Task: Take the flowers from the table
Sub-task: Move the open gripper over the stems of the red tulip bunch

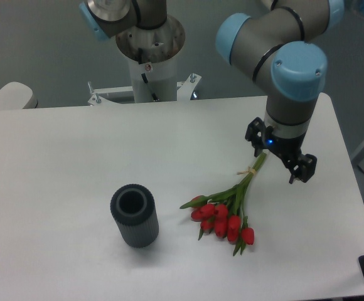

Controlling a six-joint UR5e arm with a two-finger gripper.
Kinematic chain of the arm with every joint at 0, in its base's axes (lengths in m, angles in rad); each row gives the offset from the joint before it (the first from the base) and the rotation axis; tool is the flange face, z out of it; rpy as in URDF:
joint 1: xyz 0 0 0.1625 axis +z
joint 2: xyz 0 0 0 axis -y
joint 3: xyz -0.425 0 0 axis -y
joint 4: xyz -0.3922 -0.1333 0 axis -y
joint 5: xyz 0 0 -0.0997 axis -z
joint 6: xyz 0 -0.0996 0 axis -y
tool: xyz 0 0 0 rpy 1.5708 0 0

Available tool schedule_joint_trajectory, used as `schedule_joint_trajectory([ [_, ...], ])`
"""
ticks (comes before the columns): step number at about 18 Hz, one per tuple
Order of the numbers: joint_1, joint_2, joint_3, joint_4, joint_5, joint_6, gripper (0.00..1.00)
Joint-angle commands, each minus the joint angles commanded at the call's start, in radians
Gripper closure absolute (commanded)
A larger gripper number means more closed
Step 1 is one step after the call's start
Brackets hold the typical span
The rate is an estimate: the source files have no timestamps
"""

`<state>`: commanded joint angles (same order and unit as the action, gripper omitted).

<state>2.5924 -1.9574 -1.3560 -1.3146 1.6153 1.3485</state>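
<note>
The flowers (227,210) lie flat on the table (75,150), right of centre in the frame, red heads toward the lower edge and stems slanting up to the right, tied with a pale band; the gripper (275,158) hangs above the stem tips, its two fingers spread wide apart, gripping nothing; a dark grey ribbed vase (133,215) stands upright in the lower left-centre, well apart from the blooms.

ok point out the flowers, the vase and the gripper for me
flowers (223,219), fixed camera view, on the red blooms
vase (137,229), fixed camera view, on its ribbed side wall
gripper (278,160), fixed camera view, midway between its two fingertips
</note>
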Motion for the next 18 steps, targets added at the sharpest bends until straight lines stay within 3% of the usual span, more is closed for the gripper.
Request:
schedule_joint_trajectory([
  [3,-0.002,0.008,-0.058,0.014,-0.008,-0.077,0.0],
  [6,-0.021,0.005,-0.077,0.046,-0.012,-0.118,0.0],
  [9,-0.009,-0.009,-0.106,0.049,-0.086,-0.25,0.0],
  [15,0.015,-0.049,-0.112,0.063,-0.117,-0.235,0.0],
  [18,0.029,-0.071,-0.14,0.087,-0.115,-0.154,0.0],
])
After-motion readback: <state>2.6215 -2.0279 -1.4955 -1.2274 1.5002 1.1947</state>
